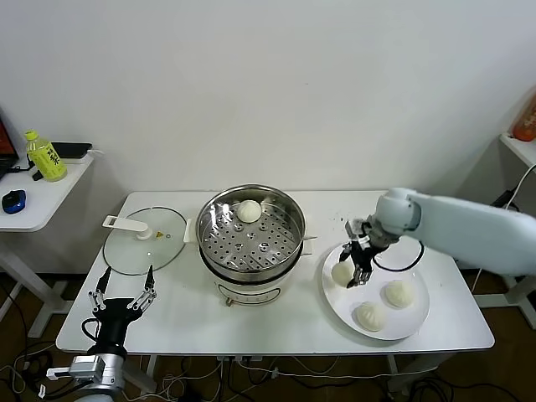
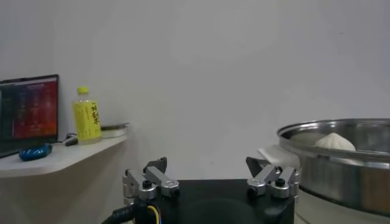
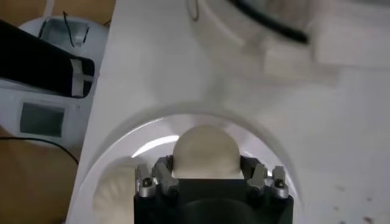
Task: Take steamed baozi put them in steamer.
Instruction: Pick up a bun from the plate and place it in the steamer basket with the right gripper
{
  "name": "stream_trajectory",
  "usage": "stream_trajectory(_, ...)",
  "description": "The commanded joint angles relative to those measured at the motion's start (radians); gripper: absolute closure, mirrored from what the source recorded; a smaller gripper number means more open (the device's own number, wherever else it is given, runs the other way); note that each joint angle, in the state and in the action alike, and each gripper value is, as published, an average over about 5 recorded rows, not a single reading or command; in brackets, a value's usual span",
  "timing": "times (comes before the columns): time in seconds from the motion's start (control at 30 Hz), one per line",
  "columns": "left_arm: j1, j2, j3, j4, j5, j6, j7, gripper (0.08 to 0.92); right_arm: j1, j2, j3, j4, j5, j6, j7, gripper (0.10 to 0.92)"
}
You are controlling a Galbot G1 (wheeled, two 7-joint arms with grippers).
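My right gripper [image 1: 356, 270] is at the left part of the white plate [image 1: 416, 322], shut on a cream-white baozi [image 1: 342, 273]. In the right wrist view the baozi [image 3: 204, 149] fills the gap of the right gripper [image 3: 205, 165], with a finger against each side. Two more baozi [image 1: 399, 292] [image 1: 369, 316] lie on the plate. One baozi [image 1: 249, 211] lies at the back of the steamer [image 1: 291, 249] on its perforated tray. My left gripper [image 1: 124, 300] is open and empty at the table's front left corner.
A glass lid [image 1: 144, 239] with a white handle lies left of the steamer. A side table at the far left holds a yellow bottle [image 1: 46, 157] and a blue mouse [image 1: 13, 201]. The left wrist view shows the steamer's wall [image 2: 341, 167] to one side.
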Motion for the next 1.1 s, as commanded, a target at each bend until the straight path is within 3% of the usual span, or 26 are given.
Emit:
stream_trajectory(0.03,0.001,-0.003,0.004,-0.007,0.004,0.002,0.000,0.177,0.347,-0.007,-0.167,0.043,0.161,0.010,-0.020,0.321)
stream_trajectory(0.23,0.001,-0.005,0.010,-0.014,0.013,0.001,0.000,0.177,0.538,0.078,-0.268,0.036,0.356,0.012,-0.032,0.321)
stream_trajectory(0.4,0.005,-0.004,0.008,-0.019,0.016,-0.006,0.003,0.177,0.584,0.179,-0.268,0.003,0.426,0.008,-0.042,0.321)
stream_trajectory(0.73,0.018,-0.005,-0.005,-0.035,0.011,-0.016,0.003,0.177,0.427,0.423,-0.150,-0.102,0.458,-0.045,-0.017,0.321)
stream_trajectory(1.1,0.024,0.000,-0.022,-0.054,-0.006,-0.016,0.002,0.177,0.260,0.683,-0.105,-0.337,0.432,-0.058,-0.007,0.321)
